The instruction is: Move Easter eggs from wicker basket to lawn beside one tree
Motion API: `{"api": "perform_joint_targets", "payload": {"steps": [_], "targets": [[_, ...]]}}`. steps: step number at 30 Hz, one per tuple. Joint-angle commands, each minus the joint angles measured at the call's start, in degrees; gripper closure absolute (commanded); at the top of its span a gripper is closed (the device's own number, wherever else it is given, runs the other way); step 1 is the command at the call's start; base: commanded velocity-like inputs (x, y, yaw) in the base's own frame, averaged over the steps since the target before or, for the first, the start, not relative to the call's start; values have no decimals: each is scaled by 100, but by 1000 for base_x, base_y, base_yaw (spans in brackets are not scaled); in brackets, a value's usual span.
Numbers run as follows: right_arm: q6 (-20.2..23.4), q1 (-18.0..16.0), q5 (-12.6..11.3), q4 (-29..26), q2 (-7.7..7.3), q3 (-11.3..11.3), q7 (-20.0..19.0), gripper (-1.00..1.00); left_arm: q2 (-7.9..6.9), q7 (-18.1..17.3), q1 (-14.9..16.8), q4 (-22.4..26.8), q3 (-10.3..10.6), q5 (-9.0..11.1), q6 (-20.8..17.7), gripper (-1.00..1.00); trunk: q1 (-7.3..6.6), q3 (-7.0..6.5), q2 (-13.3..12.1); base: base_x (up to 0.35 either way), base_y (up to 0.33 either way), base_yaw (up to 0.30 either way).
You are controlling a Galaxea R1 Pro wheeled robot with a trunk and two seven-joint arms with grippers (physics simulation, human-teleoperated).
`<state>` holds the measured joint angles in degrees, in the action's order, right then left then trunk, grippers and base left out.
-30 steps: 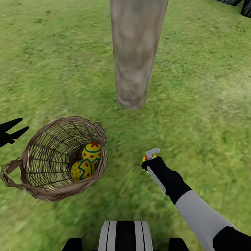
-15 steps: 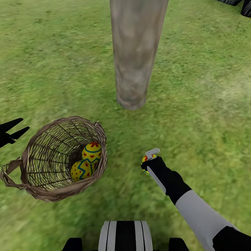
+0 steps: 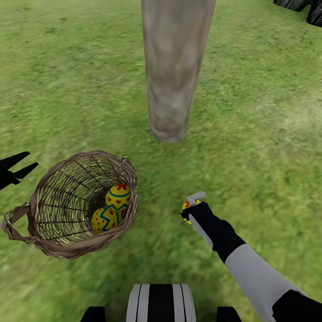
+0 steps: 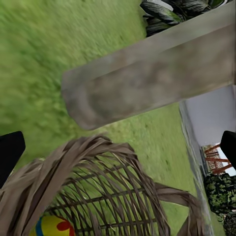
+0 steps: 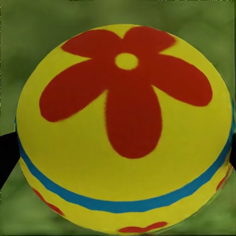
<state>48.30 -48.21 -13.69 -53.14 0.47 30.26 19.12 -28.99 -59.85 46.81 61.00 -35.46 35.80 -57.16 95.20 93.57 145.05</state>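
Note:
The wicker basket (image 3: 40, 241) lies tipped on the lawn (image 3: 67, 80) at the lower left, its mouth facing me. Two Easter eggs sit inside it, one (image 3: 118, 196) above the other (image 3: 104, 218). The third egg (image 3: 185, 205), yellow with a big red flower (image 5: 123, 128), is between the fingers of my right gripper (image 3: 192, 202), which is shut on it, low over the grass right of the basket. The tree (image 3: 172, 67) has its pale trunk just beyond. My left gripper (image 3: 17, 166) stands open beside the basket's far-left side, holding nothing.
Dark striped plants (image 3: 304, 6) stand at the far right corner. In the left wrist view, the basket rim (image 4: 88, 152), one egg (image 4: 51, 227), the trunk (image 4: 147, 83) and a white house wall (image 4: 209, 115) appear. My base (image 3: 160, 302) is at the near edge.
The whole picture has slid down by a few pixels, so the camera tilted slightly. Both arms, the basket and the eggs keep their places.

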Motion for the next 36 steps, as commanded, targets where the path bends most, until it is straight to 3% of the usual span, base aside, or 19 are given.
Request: {"api": "perform_joint_targets", "payload": {"steps": [1, 17, 21, 25, 32, 36], "targets": [[13, -4, -60, -4, -3, 15, 57, -100, -1, -20, 3, -1, -4, -10, -23, -100, -3, -20, 0, 0, 0, 0], [20, -4, -58, -45, -2, 15, 57, -100, 15, -27, 3, 60, 34, -4, -33, -100, -44, -374, -22, 0, 0, 0], [22, -4, -60, -81, -3, 15, 53, -100, 91, -27, 3, 154, 51, -3, -40, -100, -55, -463, -27, 0, 0, 0], [22, 15, -70, -413, 7, 15, 48, -100, 96, -27, 3, 239, 55, -7, -33, -100, -65, -551, -32, 0, 0, 0], [-206, -135, -168, -567, 209, 7, 56, -100, 139, -54, -221, 223, 4, 6, -49, -100, -84, -706, -42, 0, 0, 0], [-334, -78, -172, -696, 175, 6, 57, -100, 139, -54, -305, 221, 6, 6, -51, -100, -94, -794, -47, 0, 0, 0]]}}
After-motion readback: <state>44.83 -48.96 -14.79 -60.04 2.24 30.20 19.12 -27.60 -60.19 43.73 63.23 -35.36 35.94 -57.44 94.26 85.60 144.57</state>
